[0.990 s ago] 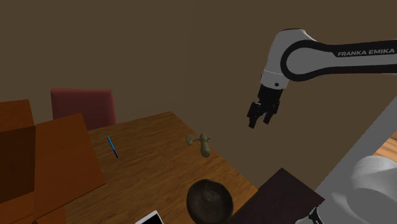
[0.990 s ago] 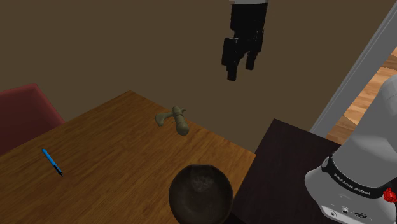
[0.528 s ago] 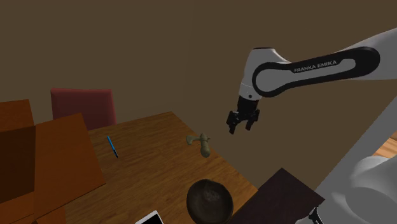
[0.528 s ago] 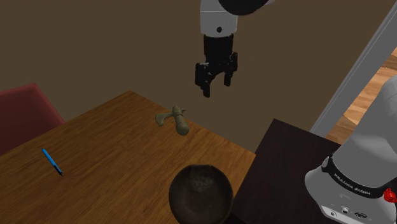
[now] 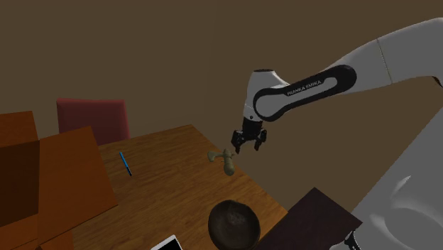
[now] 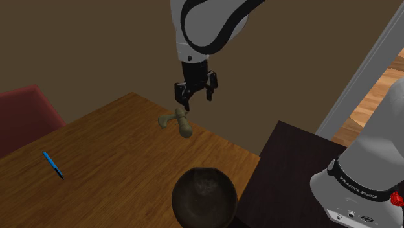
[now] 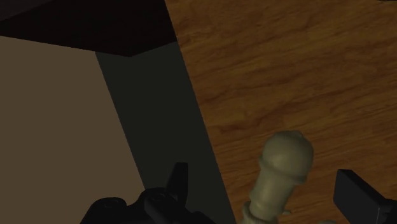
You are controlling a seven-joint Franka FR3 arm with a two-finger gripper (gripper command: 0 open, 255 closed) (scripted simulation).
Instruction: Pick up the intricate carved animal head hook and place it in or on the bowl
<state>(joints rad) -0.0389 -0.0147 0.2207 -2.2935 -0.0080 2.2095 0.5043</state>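
Olive-grey carved hook (image 6: 178, 122) flat on the wooden counter (image 6: 116, 162) close to its far edge, its rounded end seen between the jaws in the wrist view, touched by neither. Jaws spread wide and pointed straight down just above it, carried by the white arm (image 5: 305, 89) stretched in from the shoulder view's right, forearm sloping down leftward, wrist bent to vertical. Dark bowl (image 6: 204, 194) at the counter's near edge, well apart from the hook; blue pen (image 6: 53, 164) farther off toward the second exterior view's left.
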